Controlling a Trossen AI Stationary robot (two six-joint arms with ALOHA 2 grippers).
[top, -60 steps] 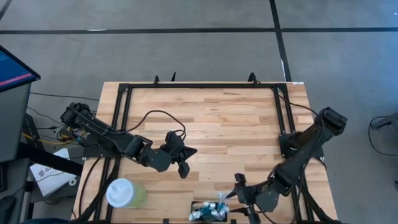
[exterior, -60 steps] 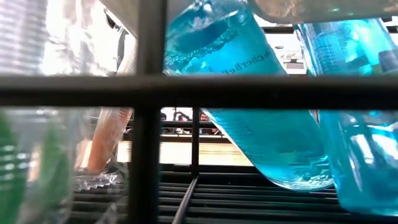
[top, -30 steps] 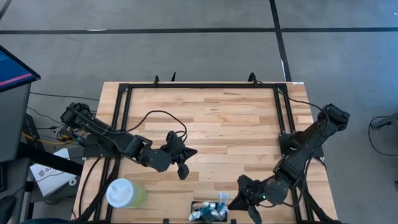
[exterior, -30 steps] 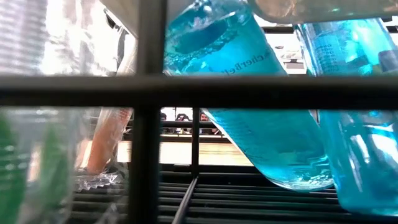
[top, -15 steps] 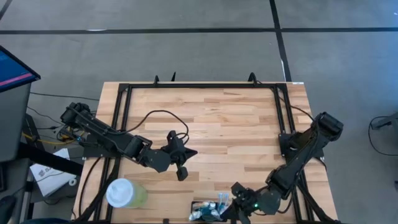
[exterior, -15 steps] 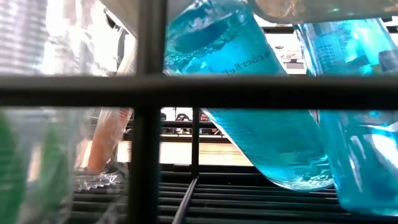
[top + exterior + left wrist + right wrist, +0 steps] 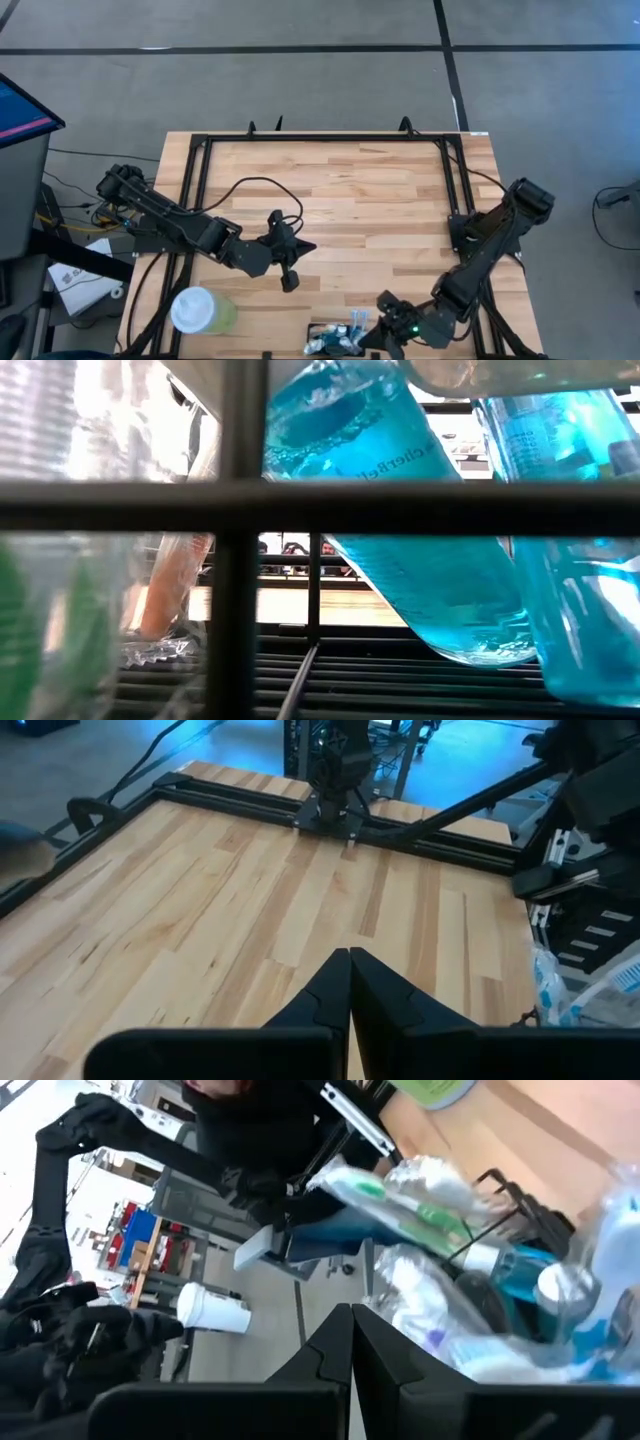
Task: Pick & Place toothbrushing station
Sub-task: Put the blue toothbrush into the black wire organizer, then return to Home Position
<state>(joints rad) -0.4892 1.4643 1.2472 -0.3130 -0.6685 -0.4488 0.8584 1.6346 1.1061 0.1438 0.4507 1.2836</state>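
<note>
- Wooden bench (image 7: 340,190) lies mostly bare; I see the toothbrushing station (image 7: 335,340) at its near edge, not lifted.
- My right hand (image 7: 385,335) sits just beside it, fingers closed on nothing.
- Left hand (image 7: 290,283) waits mid-bench, closed, empty.
- Pick and place both look done, I judge.

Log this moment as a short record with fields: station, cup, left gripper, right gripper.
station: toothbrushing station, black holder with wrapped brushes and teal tubes, at the table's near edge
cup: pale green cup with white lid, left of the station, apart from it
left gripper: left gripper, shut, empty, over bare wood mid-table
right gripper: right gripper, shut, right beside the station; contact cannot be told
</note>
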